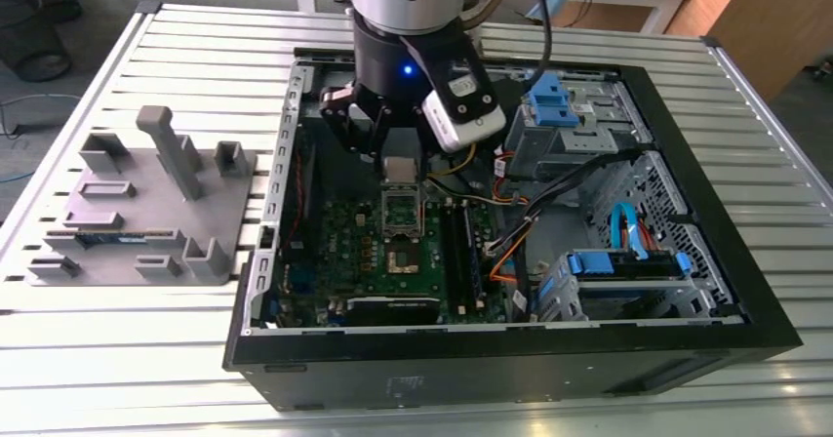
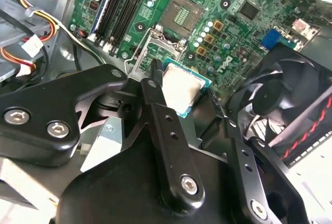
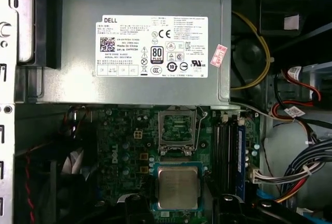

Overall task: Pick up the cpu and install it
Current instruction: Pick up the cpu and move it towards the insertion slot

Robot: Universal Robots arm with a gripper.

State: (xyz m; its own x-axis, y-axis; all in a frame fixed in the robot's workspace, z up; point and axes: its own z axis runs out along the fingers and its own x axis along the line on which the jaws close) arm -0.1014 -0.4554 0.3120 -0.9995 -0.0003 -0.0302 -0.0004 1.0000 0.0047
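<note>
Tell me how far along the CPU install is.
Done: the small square silvery-topped cpu is picked up, clamped in the black gripper. In hand: it hangs over the green motherboard inside the open black computer case. Left: the square metal-framed socket is open and empty, so the cpu is not yet seated.

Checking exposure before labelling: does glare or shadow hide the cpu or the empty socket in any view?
Second wrist view: glare bleaches the cpu top nearly white; the socket stays readable. First wrist view: both evenly lit, nothing hidden. Exterior view: cpu pale against the dim case interior.
</note>
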